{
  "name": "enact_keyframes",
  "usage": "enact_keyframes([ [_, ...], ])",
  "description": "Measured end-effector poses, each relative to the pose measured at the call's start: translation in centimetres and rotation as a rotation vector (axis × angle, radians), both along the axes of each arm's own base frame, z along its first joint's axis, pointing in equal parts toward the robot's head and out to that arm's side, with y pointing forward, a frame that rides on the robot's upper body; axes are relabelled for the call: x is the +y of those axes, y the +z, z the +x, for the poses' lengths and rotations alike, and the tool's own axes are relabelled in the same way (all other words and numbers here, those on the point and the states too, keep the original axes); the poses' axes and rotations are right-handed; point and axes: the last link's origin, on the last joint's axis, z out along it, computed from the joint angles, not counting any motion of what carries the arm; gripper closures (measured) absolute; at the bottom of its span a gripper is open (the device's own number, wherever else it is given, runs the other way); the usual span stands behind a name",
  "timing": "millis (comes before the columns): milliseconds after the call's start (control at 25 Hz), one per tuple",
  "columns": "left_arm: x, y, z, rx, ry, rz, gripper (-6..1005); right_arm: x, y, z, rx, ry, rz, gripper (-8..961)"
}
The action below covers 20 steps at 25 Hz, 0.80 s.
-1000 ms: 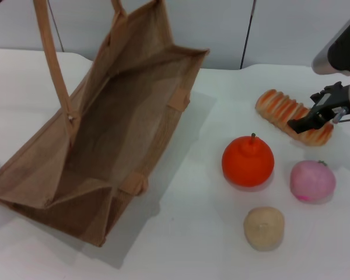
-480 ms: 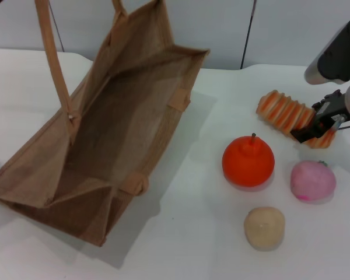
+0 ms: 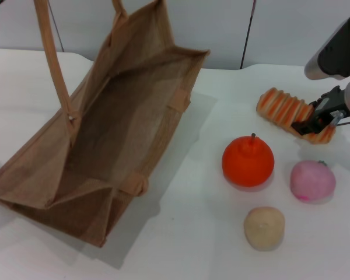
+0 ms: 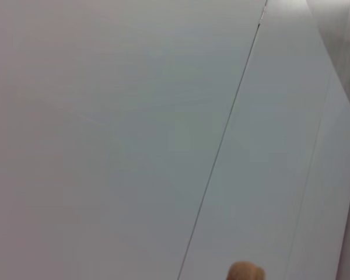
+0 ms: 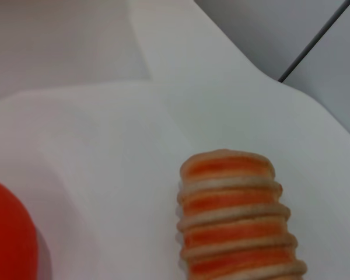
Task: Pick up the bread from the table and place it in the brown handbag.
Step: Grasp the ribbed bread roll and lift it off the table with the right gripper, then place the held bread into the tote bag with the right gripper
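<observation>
The bread (image 3: 286, 109), a ridged loaf striped orange and tan, is at the right rear of the white table (image 3: 186, 245). My right gripper (image 3: 318, 121) is closing around its right end, and the loaf lies on the tabletop. In the right wrist view the bread (image 5: 236, 221) fills the lower middle. The brown handbag (image 3: 46, 169) lies open on the left, mouth facing the camera. One handle (image 3: 51, 64) is pulled straight up out of the picture. My left gripper itself does not show; a tan bit of handle (image 4: 245, 272) appears in the left wrist view.
An orange fruit (image 3: 248, 161) sits between the bag and the bread, about a hand's width from the loaf. A pink fruit (image 3: 312, 181) and a small beige ball (image 3: 263, 227) lie nearer the front right. A grey wall backs the table.
The right gripper began closing around the bread's right end. The bag and fruits stayed put.
</observation>
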Motion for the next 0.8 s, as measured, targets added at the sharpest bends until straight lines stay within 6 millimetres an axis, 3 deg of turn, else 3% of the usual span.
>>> enact_keyframes([
  [240, -0.1, 0.0, -0.1, 0.000, 0.005, 0.000, 862, 0.3, 0.6, -0.2, 0.023, 0.019, 0.051, 307],
  [480, 0.1, -0.1, -0.3, 0.008, 0.019, -0.005, 861, 0.5, 3.4, -1.0, 0.091, 0.078, 0.180, 351],
  [600, 0.4, -0.2, -0.3, 0.013, 0.028, -0.008, 861, -0.3, 3.8, -1.9, 0.116, 0.118, 0.163, 383],
  [800, 0.7, -0.5, -0.3, 0.018, 0.024, -0.019, 860, -3.2, 2.1, -5.4, 0.130, 0.265, 0.041, 438],
])
